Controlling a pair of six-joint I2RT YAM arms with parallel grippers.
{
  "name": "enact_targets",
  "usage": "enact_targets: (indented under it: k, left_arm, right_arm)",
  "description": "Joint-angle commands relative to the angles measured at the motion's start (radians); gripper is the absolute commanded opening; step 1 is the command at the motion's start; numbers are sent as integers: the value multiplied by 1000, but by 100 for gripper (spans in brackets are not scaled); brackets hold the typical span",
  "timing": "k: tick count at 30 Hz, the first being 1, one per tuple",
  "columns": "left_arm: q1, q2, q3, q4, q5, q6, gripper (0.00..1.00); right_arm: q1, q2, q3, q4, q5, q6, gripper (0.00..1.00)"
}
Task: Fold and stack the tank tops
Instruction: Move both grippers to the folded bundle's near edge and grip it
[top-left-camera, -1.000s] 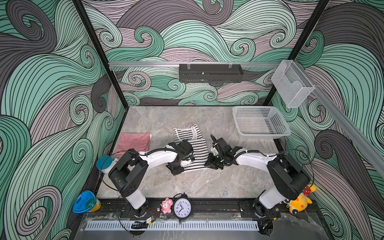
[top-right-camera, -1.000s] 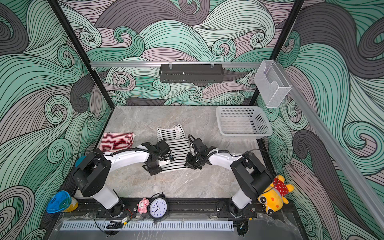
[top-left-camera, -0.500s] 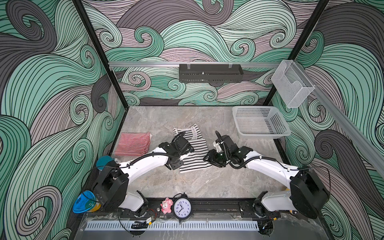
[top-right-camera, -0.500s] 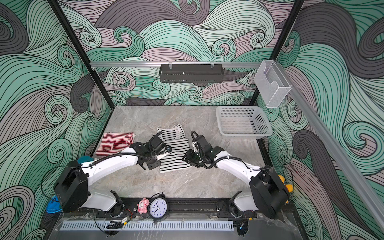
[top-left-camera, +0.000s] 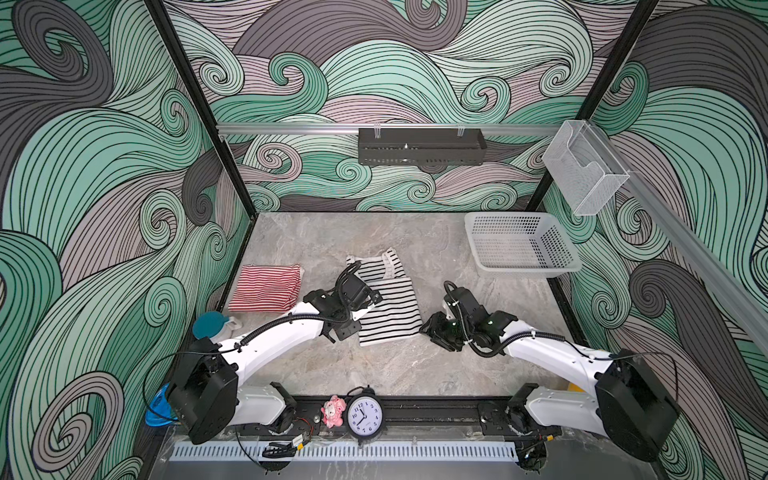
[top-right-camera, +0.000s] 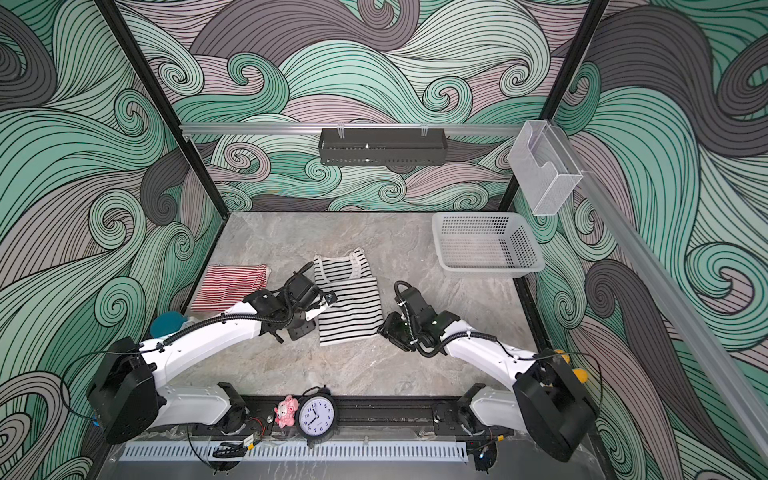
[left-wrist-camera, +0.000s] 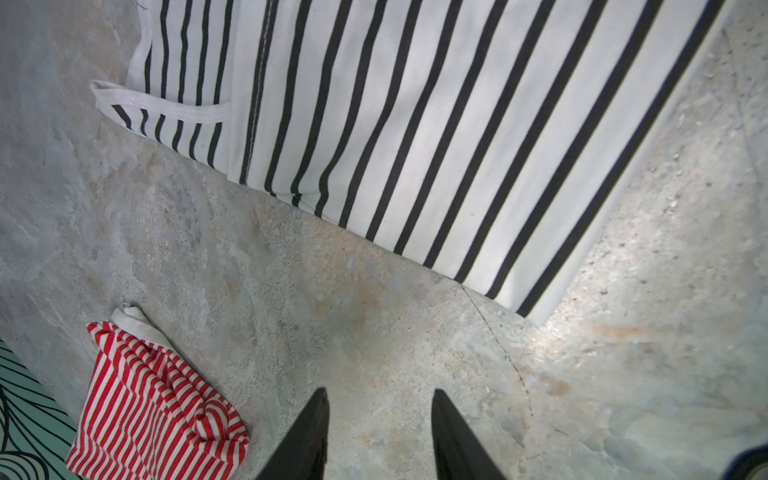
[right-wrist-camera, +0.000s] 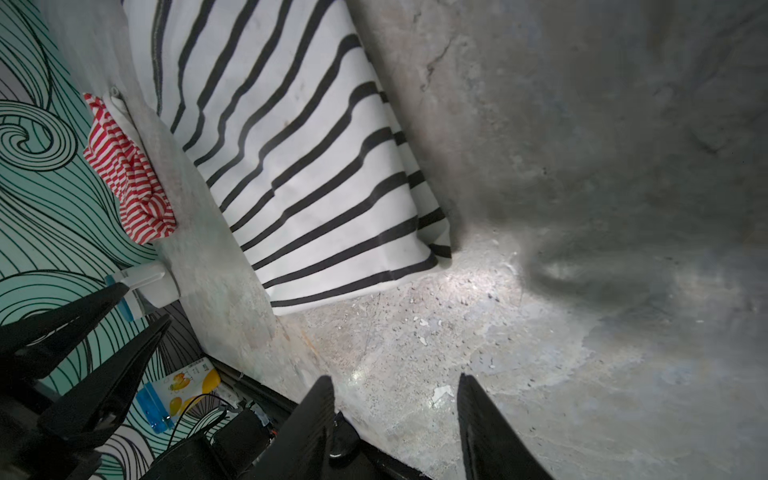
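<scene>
Centrally, a soft black-and-white striped tank top (top-left-camera: 386, 307) lies partly folded between the left hand (left-wrist-camera: 378, 399) and the right hand (right-wrist-camera: 395, 382). Both hands have their jaws apart and hold nothing. A folded red-and-white striped tank top (top-left-camera: 266, 289) lies outboard of the left hand. Both garments are probably light and limp, best pinched at the hem corners. The smooth grey marbled surface (top-left-camera: 395, 374) is enclosed by wave-patterned walls (top-left-camera: 124, 166).

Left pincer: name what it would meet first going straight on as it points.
Probably the bare table just ahead of the open left pincer; beyond that, the edge of the black-and-white tank top. Height is unclear.
</scene>
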Motion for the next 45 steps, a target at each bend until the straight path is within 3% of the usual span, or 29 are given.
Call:
enact_targets:
  k: [1,14,23,35,42,45]
  left_arm:
    - [8,-6,0,6,30,7,43]
    - [9,1,-29,22,52,2,42]
    - [11,10,-33,23,59,7,42]
    - [9,47,-18,-20,144,28,41]
    - [8,61,-14,-41,206,42,42]
    - [8,73,-8,-50,242,53,43]
  right_arm:
    - [4,37,-14,79,36,67,48]
    - [-19,220,-78,279,22,140,40]
    - [-19,198,-90,233,63,152,27]
    - [-20,262,-74,288,61,152,21]
    - [-20,258,-33,237,62,112,2]
    - [-20,261,-14,236,52,100,0]
